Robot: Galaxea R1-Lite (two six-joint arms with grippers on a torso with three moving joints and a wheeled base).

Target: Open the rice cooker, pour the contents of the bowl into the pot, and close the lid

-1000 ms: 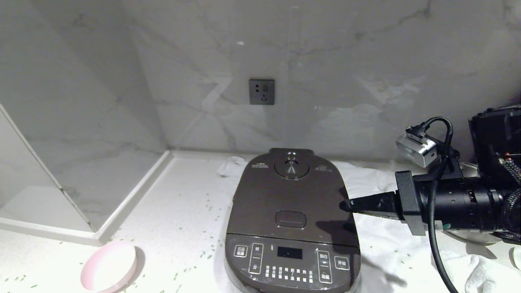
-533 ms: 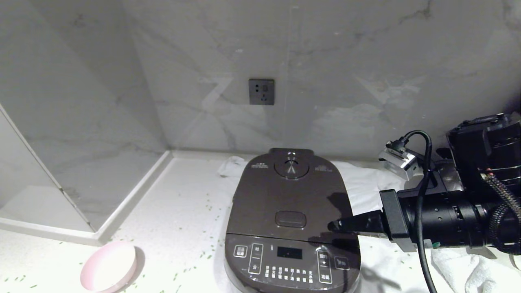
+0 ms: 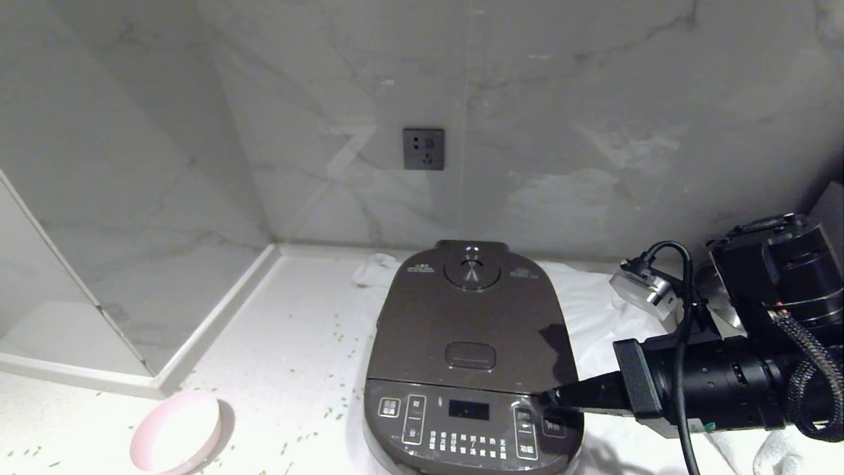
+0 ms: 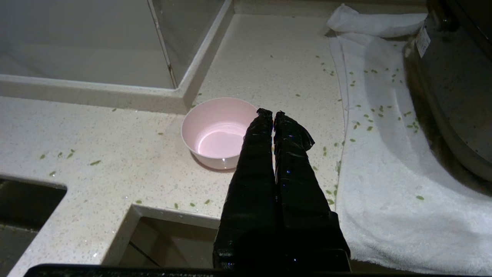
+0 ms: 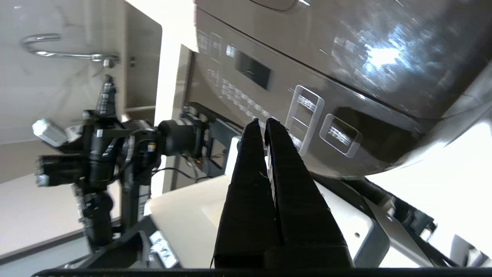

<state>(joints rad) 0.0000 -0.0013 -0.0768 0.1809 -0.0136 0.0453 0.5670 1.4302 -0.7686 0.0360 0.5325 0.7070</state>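
The dark brown rice cooker (image 3: 471,369) stands on a white towel (image 3: 593,290) with its lid (image 3: 461,316) down, so the pot is hidden. My right gripper (image 3: 547,398) is shut and empty, its tip at the right end of the front control panel (image 5: 307,115), just over the buttons. The pale pink bowl (image 3: 177,432) sits upright on the counter to the cooker's left, and its inside (image 4: 215,132) is bare. Green grain-like bits (image 4: 365,111) lie scattered over counter and towel. My left gripper (image 4: 271,113) hangs shut and empty high above the counter, on the near side of the bowl.
A marble-clad wall corner stands at the left, with a raised ledge at its foot just behind the bowl. The marble wall with a socket (image 3: 424,148) is close behind the cooker. Counter cut-outs (image 4: 23,204) open at the near edge.
My right gripper has slid from the lid's right edge toward the front and down to the control panel's right end. The lid stays down, and the bowl has not moved.
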